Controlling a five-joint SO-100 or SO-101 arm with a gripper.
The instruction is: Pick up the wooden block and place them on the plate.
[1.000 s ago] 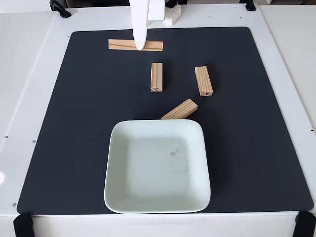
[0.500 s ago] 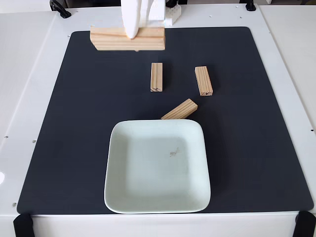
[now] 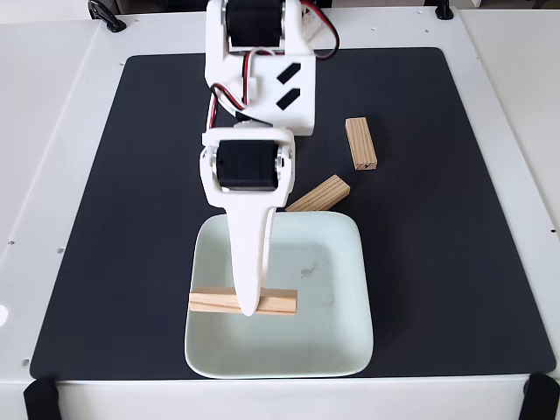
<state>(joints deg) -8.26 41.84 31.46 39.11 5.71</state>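
— Wood first: where is the block [image 3: 243, 302]?

— Clamped in the hand [image 3: 248, 308], gripped near its middle; it hangs over the plate [image 3: 350, 341], above the lower-left part of the well in the fixed view; its long axis runs left to right, crosswise to the arm.

— Does that axis matter?

— I judge so; its left end sits about over the plate's left rim; a nudge rightward before release would be safer.

— And the rest?

— Three blocks on the black mat [image 3: 455, 262]: one [image 3: 318, 194] slanted, touching or overlapping the far rim; another [image 3: 360, 143] beyond, well apart; the third hidden behind the arm.
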